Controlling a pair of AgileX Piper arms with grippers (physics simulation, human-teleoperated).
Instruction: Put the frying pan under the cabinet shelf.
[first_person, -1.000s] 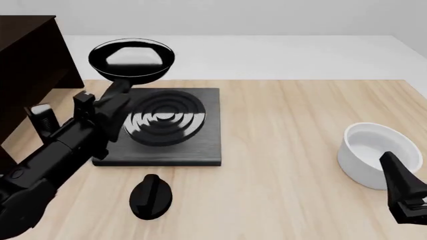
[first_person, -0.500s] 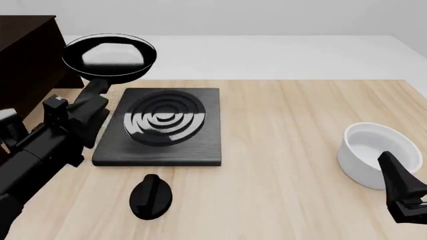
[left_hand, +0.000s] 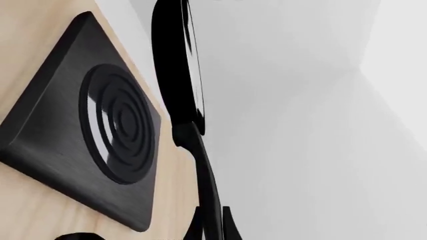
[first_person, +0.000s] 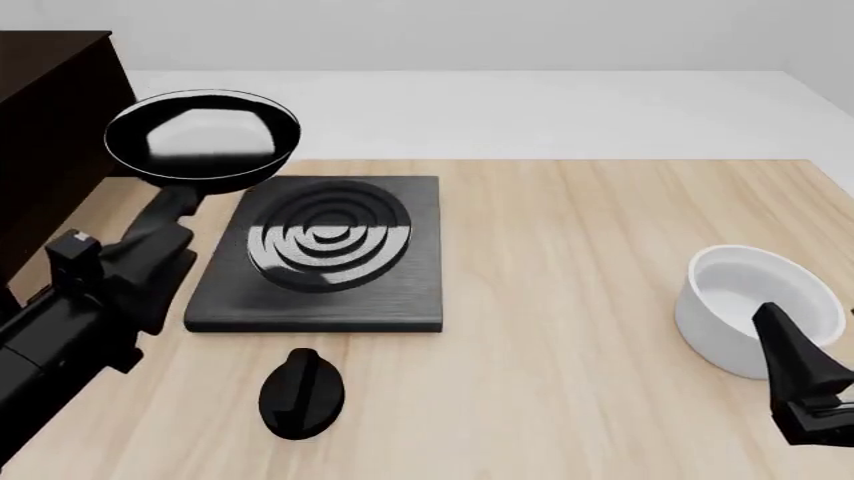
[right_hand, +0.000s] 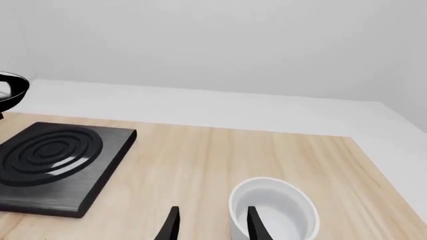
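Observation:
The frying pan (first_person: 203, 140), glossy black with a thin silvery rim, hangs in the air over the table's far left. It is just right of the dark cabinet shelf (first_person: 54, 150). My left gripper (first_person: 160, 238) is shut on its long black handle. In the left wrist view the pan (left_hand: 175, 65) shows edge-on, its handle (left_hand: 207, 190) running down between my fingers. The pan's rim (right_hand: 12, 87) peeks in at the right wrist view's edge. My right gripper (right_hand: 212, 222) is open and empty, low at the front right beside the white pot (right_hand: 273, 207).
A flat black stove plate (first_person: 320, 250) with concentric rings lies left of centre. A small black knob (first_person: 303, 392) lies in front of it. The white deep pot (first_person: 754, 310) stands near the right edge.
My left arm has drawn back and to the left, carrying the pan off the stove plate's far corner toward the cabinet. The right arm has barely moved.

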